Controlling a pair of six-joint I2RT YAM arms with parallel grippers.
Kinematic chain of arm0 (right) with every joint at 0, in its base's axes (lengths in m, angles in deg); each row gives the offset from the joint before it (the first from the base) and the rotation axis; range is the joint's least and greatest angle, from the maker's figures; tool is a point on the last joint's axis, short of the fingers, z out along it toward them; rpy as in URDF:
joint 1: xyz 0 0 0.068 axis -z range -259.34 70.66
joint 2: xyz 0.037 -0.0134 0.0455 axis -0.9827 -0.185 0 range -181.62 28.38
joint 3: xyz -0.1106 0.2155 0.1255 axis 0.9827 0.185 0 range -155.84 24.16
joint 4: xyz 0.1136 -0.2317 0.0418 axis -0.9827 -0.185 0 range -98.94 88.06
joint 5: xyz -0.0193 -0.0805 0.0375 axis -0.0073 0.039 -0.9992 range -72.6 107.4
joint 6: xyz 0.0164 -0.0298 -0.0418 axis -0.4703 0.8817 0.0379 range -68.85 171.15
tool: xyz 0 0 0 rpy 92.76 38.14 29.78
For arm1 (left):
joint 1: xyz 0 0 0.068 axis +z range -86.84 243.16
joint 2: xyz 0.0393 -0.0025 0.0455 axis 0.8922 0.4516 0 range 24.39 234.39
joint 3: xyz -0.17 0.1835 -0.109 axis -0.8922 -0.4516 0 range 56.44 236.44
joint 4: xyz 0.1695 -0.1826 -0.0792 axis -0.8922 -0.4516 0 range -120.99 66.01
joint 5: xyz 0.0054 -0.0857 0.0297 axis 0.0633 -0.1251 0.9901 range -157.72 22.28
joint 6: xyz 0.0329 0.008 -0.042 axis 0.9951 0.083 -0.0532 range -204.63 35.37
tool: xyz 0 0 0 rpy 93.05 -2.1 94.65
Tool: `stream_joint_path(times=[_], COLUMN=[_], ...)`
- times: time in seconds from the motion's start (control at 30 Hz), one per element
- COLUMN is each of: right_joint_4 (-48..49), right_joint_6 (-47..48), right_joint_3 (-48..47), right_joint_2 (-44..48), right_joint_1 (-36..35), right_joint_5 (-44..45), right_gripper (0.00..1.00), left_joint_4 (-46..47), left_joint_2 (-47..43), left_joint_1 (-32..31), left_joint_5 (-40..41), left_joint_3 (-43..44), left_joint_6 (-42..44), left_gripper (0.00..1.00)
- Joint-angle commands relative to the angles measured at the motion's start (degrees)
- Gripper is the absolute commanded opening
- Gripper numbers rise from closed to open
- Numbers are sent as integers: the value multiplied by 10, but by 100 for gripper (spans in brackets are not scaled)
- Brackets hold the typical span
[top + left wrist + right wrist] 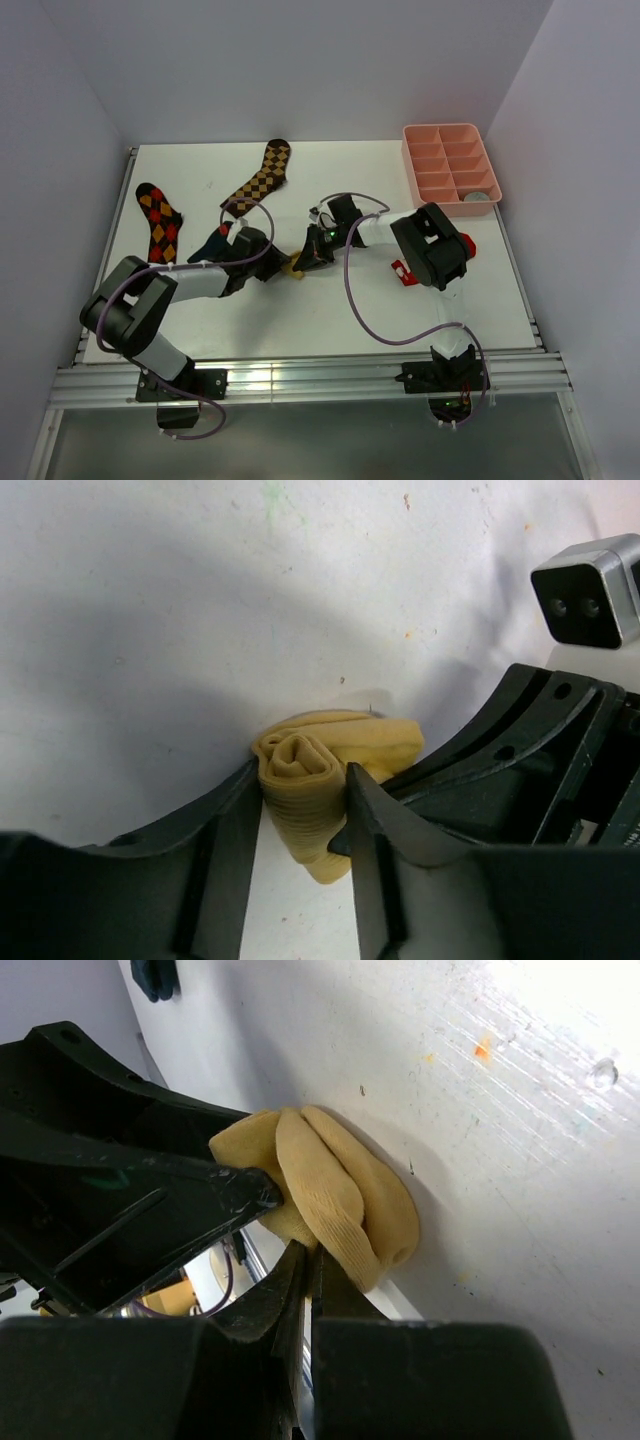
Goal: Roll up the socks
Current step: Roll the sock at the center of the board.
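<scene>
Checking in from the remote station. Closest to me, both arm bases sit on the silver aluminium rail [320, 380] at the 6 o'clock edge of the white bench [300, 325], with purple cables [349, 285] looping off them.

Both arms reach to about the middle of the bench and meet at the small mustard-yellow ankle sock [340, 742]. It's bunched into a chunky roll lying on the bench surface. My left hand [302, 780] reaches it from 8 o'clock and has the roll squeezed between its two black fingers [232, 845], one pressed into each side. The coiled end faces that wrist camera.

My right hand [303, 1260] reaches in from 2 o'clock with its jaws pressed flat together and the tips against the lower edge of the roll. Can't tell whether any fabric is actually nipped between them. The two hands are right up against each other around the sock.

At 9 o'clock from there, a small dark navy sock [213, 245] is crumpled just beside the left forearm. At 3 o'clock a red sock with white trim [404, 270] peeks out from under the right arm.

Further back, a long black argyle sock with red and orange diamonds [160, 222] lies at 10 o'clock. A long brown-and-black checkered sock [262, 175] lies at 11 o'clock near the far edge. The pink plastic compartment tray [443, 127] sits in the 1 o'clock corner, with a small grey rounded bundle [480, 196] in its nearest right-hand compartment. It's too small to make out more.
</scene>
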Motion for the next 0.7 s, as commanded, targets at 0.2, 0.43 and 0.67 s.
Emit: stream_joint_path(times=[0.2,0.43,0.67], right_joint_4=[8,5,53], right_joint_6=[32,111,207], right_joint_3=[32,64,136], right_joint_2=[15,114,238], right_joint_1=[1,-17,-73], right_joint_5=[78,155,326], right_gripper=[1,27,44], left_joint_4=[-18,-85,-148], left_joint_2=[43,42,48], left_joint_1=[-2,-2,-1], left_joint_5=[10,14,10], left_joint_3=[29,68,117], left_joint_6=[12,38,63], left_gripper=[15,0,0])
